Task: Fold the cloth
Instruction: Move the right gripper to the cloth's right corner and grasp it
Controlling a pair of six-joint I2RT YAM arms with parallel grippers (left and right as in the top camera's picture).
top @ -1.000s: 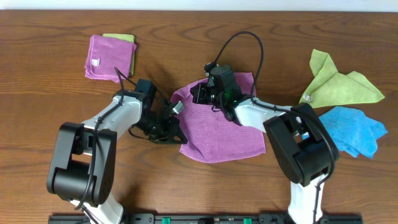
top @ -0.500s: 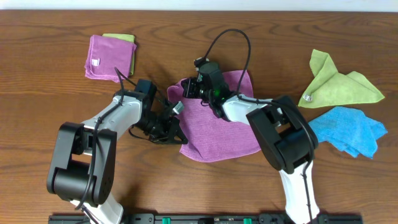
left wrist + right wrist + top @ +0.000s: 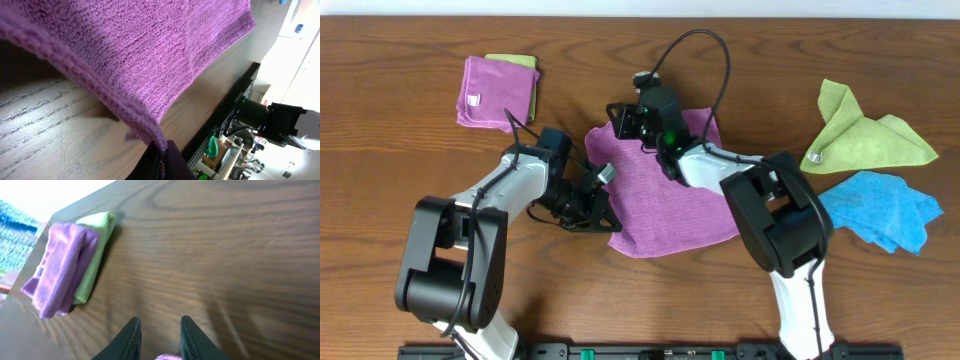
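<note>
The purple cloth [image 3: 670,200] lies spread at the table's middle. My left gripper [image 3: 603,210] is shut on its near left corner; in the left wrist view the cloth [image 3: 150,55] hangs from the dark jaws [image 3: 160,155] just above the wood. My right gripper [image 3: 617,118] is at the cloth's far left corner. In the right wrist view its fingers [image 3: 160,330] stand narrowly apart with a bit of purple cloth [image 3: 167,357] between them at the frame's bottom edge.
A folded purple and green stack [image 3: 498,90] lies at the far left, ahead of the right gripper in the right wrist view [image 3: 65,265]. A crumpled green cloth [image 3: 865,135] and a blue cloth [image 3: 885,205] lie at the right.
My right gripper has moved left and farther back, pulling the cloth's far left corner leftwards with it. The left gripper has stayed put.
</note>
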